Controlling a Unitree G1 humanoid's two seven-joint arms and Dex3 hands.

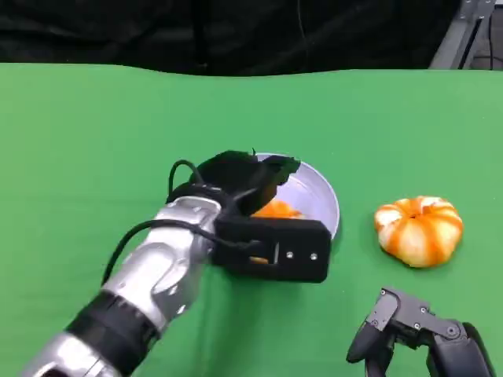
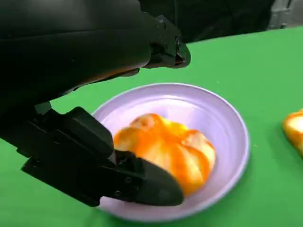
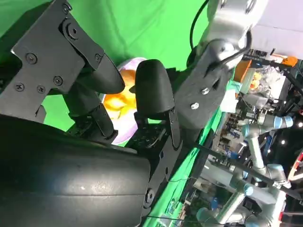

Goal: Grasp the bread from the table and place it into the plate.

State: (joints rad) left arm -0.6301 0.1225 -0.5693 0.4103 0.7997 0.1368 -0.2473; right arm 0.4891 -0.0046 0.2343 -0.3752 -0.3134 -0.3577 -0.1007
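We see a round bread (image 2: 165, 149), golden with orange stripes that run from its top down the sides like a small pumpkin, and it lies inside the pale lilac plate (image 2: 227, 118), which stands near the middle of the green tabletop (image 1: 78, 141). Our left hand (image 1: 251, 196) is over the plate, its silver forearm coming from the near left corner; in the left wrist view its fingers (image 2: 142, 182) stand apart around the bread, one low beside it and others above, and we cannot tell if the low one touches it. The bread is round, so it has no clear long axis; its top faces up. Our right hand (image 1: 420, 338) hovers at the near right edge, empty, fingers curled down. A second striped bread (image 1: 418, 230) lies on the cloth, right of the plate.
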